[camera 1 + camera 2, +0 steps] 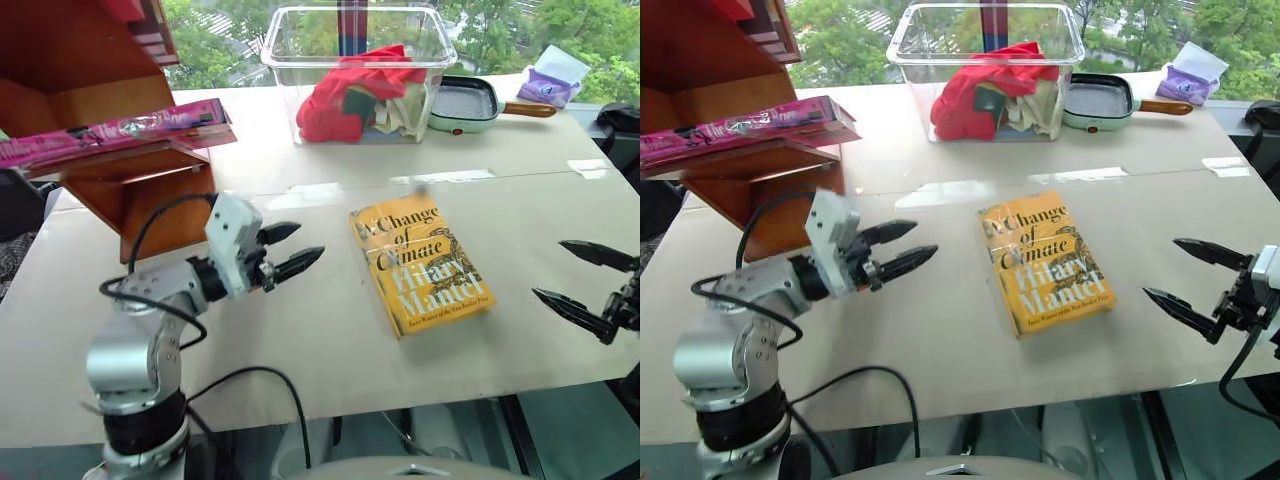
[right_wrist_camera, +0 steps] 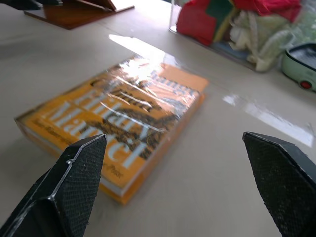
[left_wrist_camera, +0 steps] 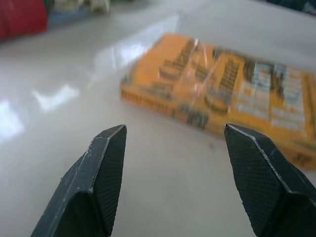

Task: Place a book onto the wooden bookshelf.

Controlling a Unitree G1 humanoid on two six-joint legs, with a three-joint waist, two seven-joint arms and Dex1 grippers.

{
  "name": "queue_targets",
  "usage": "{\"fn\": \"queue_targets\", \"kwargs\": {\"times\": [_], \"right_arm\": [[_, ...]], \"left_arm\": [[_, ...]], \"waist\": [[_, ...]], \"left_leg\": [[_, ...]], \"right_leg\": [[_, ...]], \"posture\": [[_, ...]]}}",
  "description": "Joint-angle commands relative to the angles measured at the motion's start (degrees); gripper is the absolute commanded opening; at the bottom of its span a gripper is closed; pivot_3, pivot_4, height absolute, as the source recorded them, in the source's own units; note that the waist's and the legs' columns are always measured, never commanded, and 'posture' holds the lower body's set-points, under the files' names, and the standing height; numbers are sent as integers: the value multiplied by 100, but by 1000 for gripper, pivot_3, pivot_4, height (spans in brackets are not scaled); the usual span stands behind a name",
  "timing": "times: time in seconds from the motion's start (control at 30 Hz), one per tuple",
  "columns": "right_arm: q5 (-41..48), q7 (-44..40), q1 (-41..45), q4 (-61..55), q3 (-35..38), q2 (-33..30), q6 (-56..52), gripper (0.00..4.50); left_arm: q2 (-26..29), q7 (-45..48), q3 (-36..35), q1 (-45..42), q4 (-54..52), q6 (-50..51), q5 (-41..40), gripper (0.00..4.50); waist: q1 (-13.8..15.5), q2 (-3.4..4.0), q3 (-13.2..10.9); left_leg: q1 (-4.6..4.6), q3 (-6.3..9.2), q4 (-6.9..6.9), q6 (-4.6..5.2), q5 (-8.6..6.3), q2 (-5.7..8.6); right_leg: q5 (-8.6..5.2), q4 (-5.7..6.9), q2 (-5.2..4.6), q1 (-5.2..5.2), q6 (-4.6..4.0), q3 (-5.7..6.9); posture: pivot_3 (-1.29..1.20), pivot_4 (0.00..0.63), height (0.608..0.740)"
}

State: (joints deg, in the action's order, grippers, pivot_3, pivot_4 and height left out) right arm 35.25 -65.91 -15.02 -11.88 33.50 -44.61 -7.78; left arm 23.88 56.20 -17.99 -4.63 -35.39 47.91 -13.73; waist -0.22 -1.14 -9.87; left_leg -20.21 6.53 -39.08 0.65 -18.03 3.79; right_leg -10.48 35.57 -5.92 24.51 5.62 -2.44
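White table [image 1: 330, 330]: yellow book [image 1: 422, 263], clear bin [image 1: 357, 70], wooden bookshelf [image 1: 100, 140], pan [image 1: 465, 104].

The left claw [image 1: 297, 250] hangs over the pale worktop [image 1: 330, 330], its black fingers apart and empty. Just beyond its tips lies the yellow book [image 1: 421, 264], flat. Behind and above the claw, the pink book [image 1: 115, 131] rests on the wooden bookshelf [image 1: 120, 190]. The right claw [image 1: 580, 282], also spread, hovers to the right of the yellow book.
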Motion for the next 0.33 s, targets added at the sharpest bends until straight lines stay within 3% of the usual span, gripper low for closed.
{"fn": "queue_targets", "kwargs": {"times": [0.03,0.33], "right_arm": [[-114,-74,-228,79,320,21,319,4500],[-128,-43,-501,231,475,28,514,4500]], "left_arm": [[212,-104,-262,519,-5,-673,-180,3183],[535,-304,-574,1446,176,-1237,-632,3183]], "waist": [[0,0,0],[-41,3,1]], "left_leg": [[1,0,0,0,0,0],[53,-1,7,34,-20,-8]], "right_leg": [[0,0,0,-1,0,0],[-3,-25,0,-66,3,6]], "posture": [[0,150,740],[0,150,740]]}}
